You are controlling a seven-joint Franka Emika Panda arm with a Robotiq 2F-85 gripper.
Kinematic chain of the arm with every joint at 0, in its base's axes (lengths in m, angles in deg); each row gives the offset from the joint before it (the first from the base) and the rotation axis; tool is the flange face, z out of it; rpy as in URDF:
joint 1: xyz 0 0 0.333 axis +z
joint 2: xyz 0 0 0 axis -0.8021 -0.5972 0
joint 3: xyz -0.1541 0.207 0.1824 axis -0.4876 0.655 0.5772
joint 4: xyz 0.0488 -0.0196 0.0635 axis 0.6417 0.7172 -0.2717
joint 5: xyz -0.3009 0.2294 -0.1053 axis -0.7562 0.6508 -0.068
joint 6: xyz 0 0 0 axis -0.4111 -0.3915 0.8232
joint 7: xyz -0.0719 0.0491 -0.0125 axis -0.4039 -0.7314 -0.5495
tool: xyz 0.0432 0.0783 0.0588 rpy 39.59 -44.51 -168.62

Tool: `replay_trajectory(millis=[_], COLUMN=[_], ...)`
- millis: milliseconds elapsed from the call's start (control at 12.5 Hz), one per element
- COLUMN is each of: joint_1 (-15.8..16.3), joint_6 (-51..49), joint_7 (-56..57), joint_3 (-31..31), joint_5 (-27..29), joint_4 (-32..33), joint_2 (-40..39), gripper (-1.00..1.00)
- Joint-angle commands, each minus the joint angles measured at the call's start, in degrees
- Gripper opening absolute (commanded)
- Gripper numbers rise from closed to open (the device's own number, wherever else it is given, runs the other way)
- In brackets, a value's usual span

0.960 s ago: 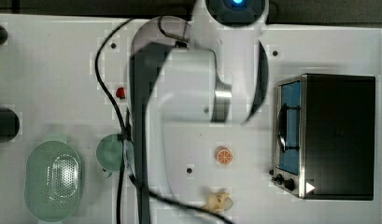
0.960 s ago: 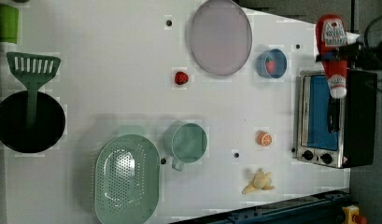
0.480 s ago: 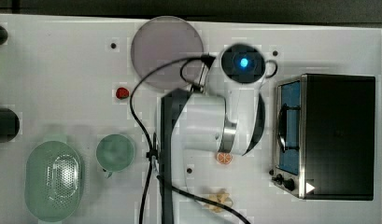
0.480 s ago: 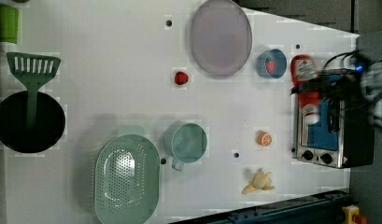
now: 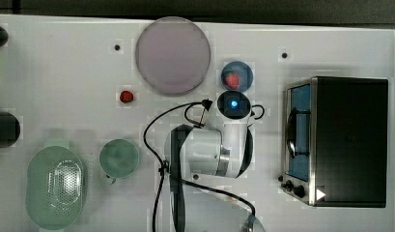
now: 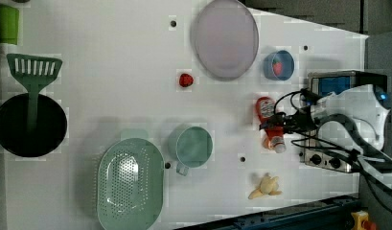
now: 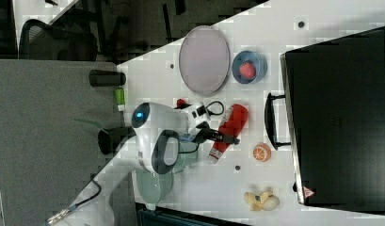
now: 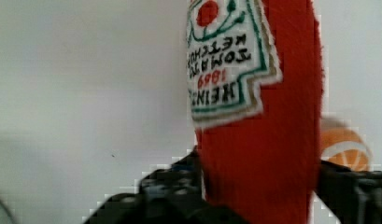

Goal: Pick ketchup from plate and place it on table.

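The ketchup (image 7: 231,126), a slim red plush bottle with a whitish cap end, is just above the white table (image 6: 112,72) between the blue dish and the orange slice. My gripper (image 7: 223,138) reaches it from above, near its neck, with a finger flush against each flank. In the wrist view the ketchup (image 8: 258,154) stands between the dark fingers (image 8: 170,186), label showing. The left view has the ketchup (image 6: 266,115) beside the oven with my gripper (image 6: 276,129) on it. The pale lilac plate (image 5: 173,55) lies bare at the back. In the top view my arm (image 5: 233,104) covers the bottle.
A blue dish (image 5: 237,76) with a strawberry sits beside the plate. The toaster oven (image 5: 340,140) stands close by, and an orange slice (image 7: 261,152) lies near the bottle. A small red item (image 5: 126,96), green cup (image 5: 119,157), colander (image 5: 55,186) and black pan (image 6: 30,124) lie farther off.
The arm swung away from the plate and came down beside the oven. The ketchup travelled with it, from high up down to just above the table.
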Motion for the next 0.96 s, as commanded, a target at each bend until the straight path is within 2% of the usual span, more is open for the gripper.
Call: replay_trajectory(millis=[80,240,480,640,960], joint_1=[0.1,0.2,0.2,0.2,0.3], joint_6=[4.3,5.2,1.9,-4.5,-19.2], joint_7=[-1.9,-1.9,-4.7,-11.4,-26.4], joint_3=[0.3,0.3,1.0,1.7,2.6], joint_5=[0.5,0.5,0.5,0.5,0.2], joint_4=[-1.1,-1.6,-4.3,-7.7,-18.7], joint_2=[-0.6,-0.7,4.9,10.9,20.2], gripper=[0.93,1.0,1.0,1.0,1.0])
